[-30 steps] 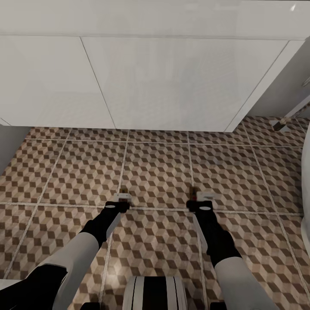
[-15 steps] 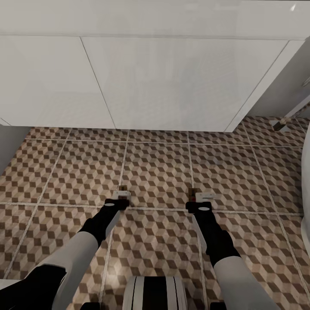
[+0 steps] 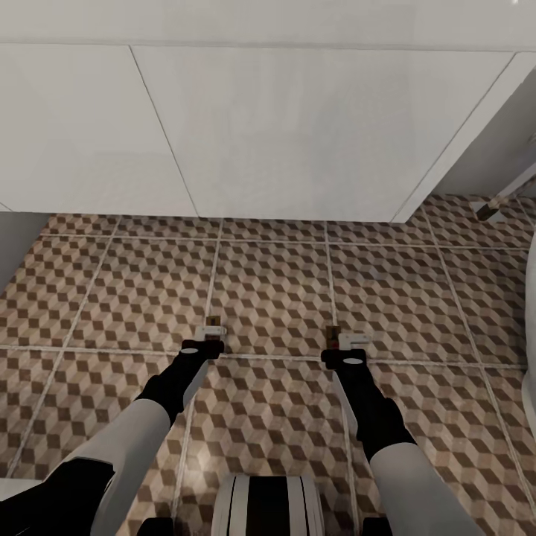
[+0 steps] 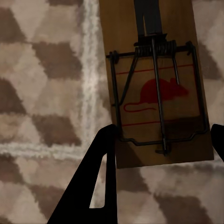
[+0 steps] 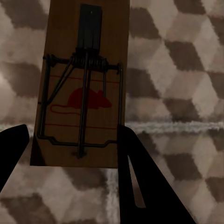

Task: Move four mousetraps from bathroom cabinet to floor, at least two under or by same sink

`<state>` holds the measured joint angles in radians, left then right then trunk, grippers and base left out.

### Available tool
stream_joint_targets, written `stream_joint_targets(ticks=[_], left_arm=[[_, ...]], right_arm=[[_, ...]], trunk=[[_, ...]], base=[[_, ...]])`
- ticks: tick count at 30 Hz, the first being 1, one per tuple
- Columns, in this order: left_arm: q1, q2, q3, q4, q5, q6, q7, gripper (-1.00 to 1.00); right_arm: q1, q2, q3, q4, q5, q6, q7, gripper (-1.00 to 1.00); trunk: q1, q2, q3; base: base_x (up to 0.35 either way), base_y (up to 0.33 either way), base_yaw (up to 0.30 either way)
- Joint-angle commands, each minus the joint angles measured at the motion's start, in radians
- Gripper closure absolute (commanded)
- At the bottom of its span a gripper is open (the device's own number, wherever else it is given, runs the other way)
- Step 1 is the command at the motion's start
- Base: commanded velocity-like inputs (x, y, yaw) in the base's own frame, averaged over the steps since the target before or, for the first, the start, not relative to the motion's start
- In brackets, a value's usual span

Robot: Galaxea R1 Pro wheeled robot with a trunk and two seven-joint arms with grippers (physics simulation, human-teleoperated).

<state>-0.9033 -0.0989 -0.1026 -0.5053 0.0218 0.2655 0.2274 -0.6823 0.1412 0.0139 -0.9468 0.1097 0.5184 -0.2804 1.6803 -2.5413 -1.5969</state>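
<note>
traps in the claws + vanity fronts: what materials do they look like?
Mousetrap in left claw: matte brown board, wood by look; dark wire bar and spring, likely metal; red printed mouse. Trap in right claw: same. Vanity: smooth glossy white panels, probably laminate or lacquer; can't tell which.

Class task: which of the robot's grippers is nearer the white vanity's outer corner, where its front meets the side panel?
Right. The right gripper lies below and left of that vanity corner; the left gripper sits farther left.
</note>
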Motion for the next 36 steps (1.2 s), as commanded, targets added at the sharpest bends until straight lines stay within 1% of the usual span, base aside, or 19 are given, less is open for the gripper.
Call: stream_joint_targets(ticks=[1, 7, 19, 36], left_arm=[[0.0, 0.001, -0.007, -0.002, 0.001, 0.006, 0.009, 1.0], [0.0, 0.001, -0.008, -0.005, 0.001, 0.006, 0.009, 1.0], [0.0, 0.002, -0.011, -0.043, 0.002, 0.006, 0.008, 1.0], [0.0, 0.001, -0.012, -0.044, 0.003, 0.006, 0.007, 1.0]], right_arm=[[0.0, 0.0, 0.001, -0.001, 0.011, 0.009, 0.0, 1.0], [0.0, -0.002, 0.001, -0.002, 0.012, 0.011, 0.0, 1.0], [0.0, -0.003, 0.002, -0.003, 0.016, 0.016, 0.004, 1.0], [0.0, -0.003, 0.001, -0.004, 0.018, 0.021, 0.014, 1.0]], trunk=[[0.0, -0.001, -0.005], [0.0, -0.001, -0.005], [0.0, -0.001, -0.005], [0.0, -0.001, -0.005]], base=[[0.0, 0.0, 0.0], [0.0, 0.0, 0.0], [0.0, 0.0, 0.0], [0.0, 0.0, 0.0]])
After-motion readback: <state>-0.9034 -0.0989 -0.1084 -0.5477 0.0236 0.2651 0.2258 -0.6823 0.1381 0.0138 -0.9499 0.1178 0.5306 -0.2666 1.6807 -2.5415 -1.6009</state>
